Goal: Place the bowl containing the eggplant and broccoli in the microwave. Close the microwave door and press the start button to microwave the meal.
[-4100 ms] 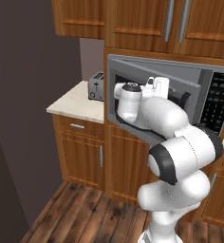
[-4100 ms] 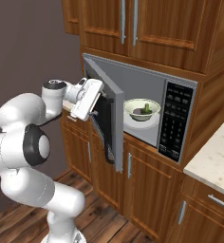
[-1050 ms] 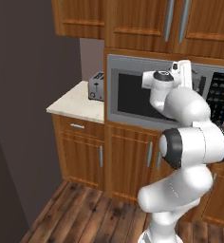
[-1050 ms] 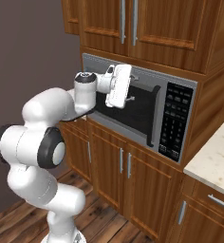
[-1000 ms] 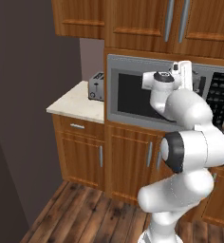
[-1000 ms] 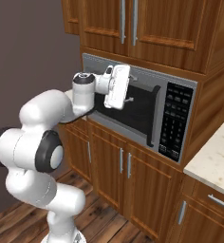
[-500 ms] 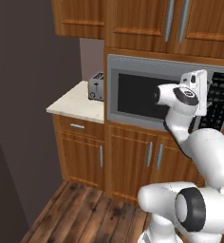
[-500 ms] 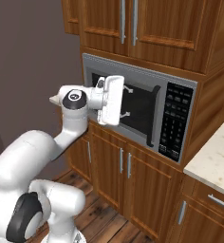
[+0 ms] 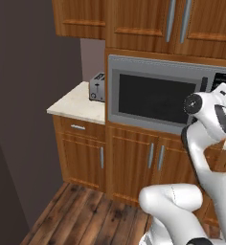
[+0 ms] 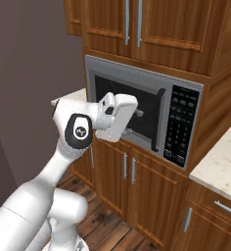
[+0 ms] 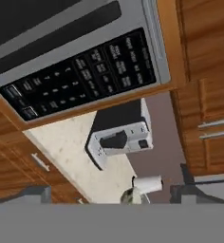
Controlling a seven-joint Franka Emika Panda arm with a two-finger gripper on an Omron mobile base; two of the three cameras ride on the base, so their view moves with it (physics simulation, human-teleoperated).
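Observation:
The microwave (image 9: pixel 155 95) is set into the wooden cabinets, and the microwave door (image 10: pixel 127 110) stands shut, its black bar handle (image 10: pixel 159 120) beside the black keypad (image 10: pixel 182 122). The bowl, the eggplant and the broccoli are hidden behind the dark glass. My gripper (image 10: pixel 136 122) hovers in front of the door window, left of the handle, open and holding nothing. In the hand view the gripper (image 11: pixel 114 191) has its fingertips (image 11: pixel 35 193) wide apart, and the keypad (image 11: pixel 80 78) runs tilted across the top.
A silver toaster (image 9: pixel 96 86) stands on the pale counter (image 9: pixel 76 103) left of the microwave. A coffee machine (image 11: pixel 121 137) sits on the counter (image 10: pixel 220 162) to the right. Wooden cabinets (image 10: pixel 137 29) hang above and stand below (image 9: pixel 134 162).
The microwave door, open about four seconds ago with the bowl inside, is shut. Over the last second my hand has come off the door window and swung right toward the keypad.

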